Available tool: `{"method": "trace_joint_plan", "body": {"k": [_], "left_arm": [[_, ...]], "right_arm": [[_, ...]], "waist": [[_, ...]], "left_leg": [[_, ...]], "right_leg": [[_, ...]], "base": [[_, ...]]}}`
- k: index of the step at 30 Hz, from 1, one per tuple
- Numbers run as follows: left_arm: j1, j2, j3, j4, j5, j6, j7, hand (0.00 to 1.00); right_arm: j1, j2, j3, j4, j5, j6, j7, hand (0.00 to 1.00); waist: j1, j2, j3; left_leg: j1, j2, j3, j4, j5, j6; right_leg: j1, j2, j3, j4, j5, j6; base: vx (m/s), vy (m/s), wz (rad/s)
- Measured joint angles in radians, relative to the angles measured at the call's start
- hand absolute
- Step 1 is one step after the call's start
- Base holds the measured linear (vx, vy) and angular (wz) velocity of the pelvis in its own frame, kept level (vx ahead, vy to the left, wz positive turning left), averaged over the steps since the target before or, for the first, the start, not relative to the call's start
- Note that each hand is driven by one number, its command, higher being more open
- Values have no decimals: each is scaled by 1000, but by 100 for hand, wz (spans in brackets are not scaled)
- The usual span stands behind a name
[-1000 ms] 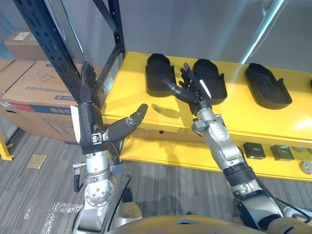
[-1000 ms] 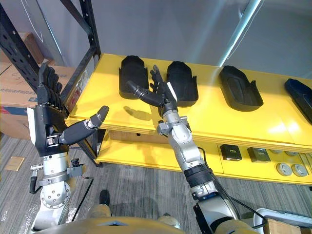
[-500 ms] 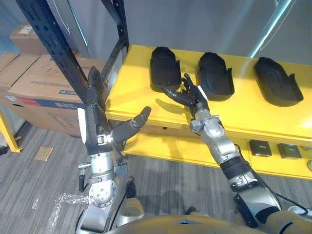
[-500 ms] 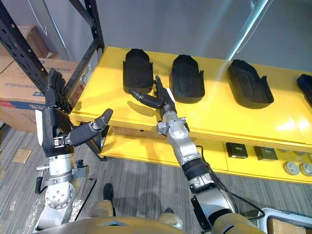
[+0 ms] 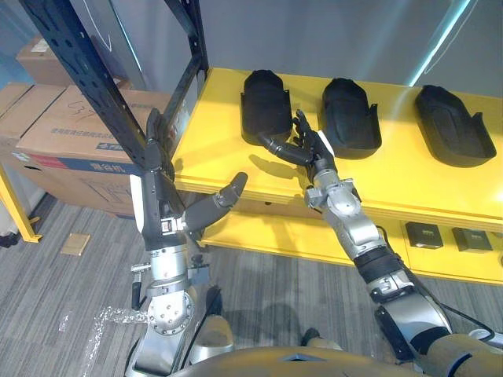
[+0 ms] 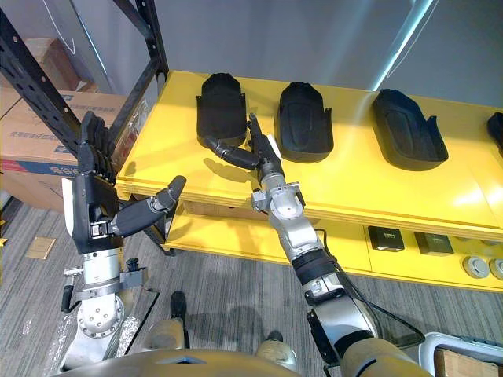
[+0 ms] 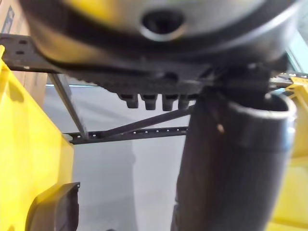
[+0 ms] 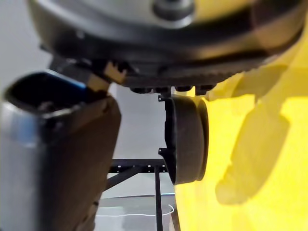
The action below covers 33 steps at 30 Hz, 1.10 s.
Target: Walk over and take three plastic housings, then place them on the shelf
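Three black plastic housings in row on yellow shelf, upper centre of frame. Right hand spread wide, empty, just below gap between left two. Left hand straight-fingered, empty, lower left. Housings likely light, stiff, smooth; pinch across side walls

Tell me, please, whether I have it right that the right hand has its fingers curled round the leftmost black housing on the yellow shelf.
Not quite: the right hand holds nothing. Its fingers are straight and spread, not curled, and it is beside the leftmost black housing over the yellow shelf, as the left eye view shows.
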Motion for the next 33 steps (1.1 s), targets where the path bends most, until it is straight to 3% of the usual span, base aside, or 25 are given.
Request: {"method": "trace_joint_plan", "body": {"k": [14, 25, 27, 31, 33], "left_arm": [[1, 0, -7, 2, 1, 0, -2, 100], [3, 1, -11, 26, 4, 1, -1, 100], [3, 12, -13, 28, 35, 1, 11, 100], [3, 21, -35, 33, 39, 1, 34, 100], [3, 21, -44, 71, 39, 10, 65, 100]], "right_arm": [[-35, 2, 65, 12, 3, -25, 68, 100], [-35, 3, 78, 12, -8, -24, 27, 100], [-34, 3, 75, 12, -135, -39, -42, 100], [-34, 2, 54, -13, -252, -73, -86, 100], [-32, -23, 53, -206, -313, -135, -56, 100]], "waist": [[13, 6, 22], [13, 6, 22], [13, 6, 22], [11, 6, 22], [8, 5, 21]], "left_leg": [[0, -1, -10, 0, 3, 0], [0, -1, -12, 0, 4, 0], [0, -1, -11, 0, 5, 0], [0, -1, -10, 0, 5, 0], [0, 1, 4, 3, 4, 0]], "right_leg": [[7, 0, -10, 0, -1, -1], [8, 1, -12, 0, -1, -1], [8, 1, -11, 0, -1, -1], [7, 1, -9, -1, 0, 0], [3, 3, 5, -15, 11, 1]], "base": [[0, 0, 0], [0, 0, 0], [0, 0, 0], [0, 0, -3], [0, 0, -13]]}}
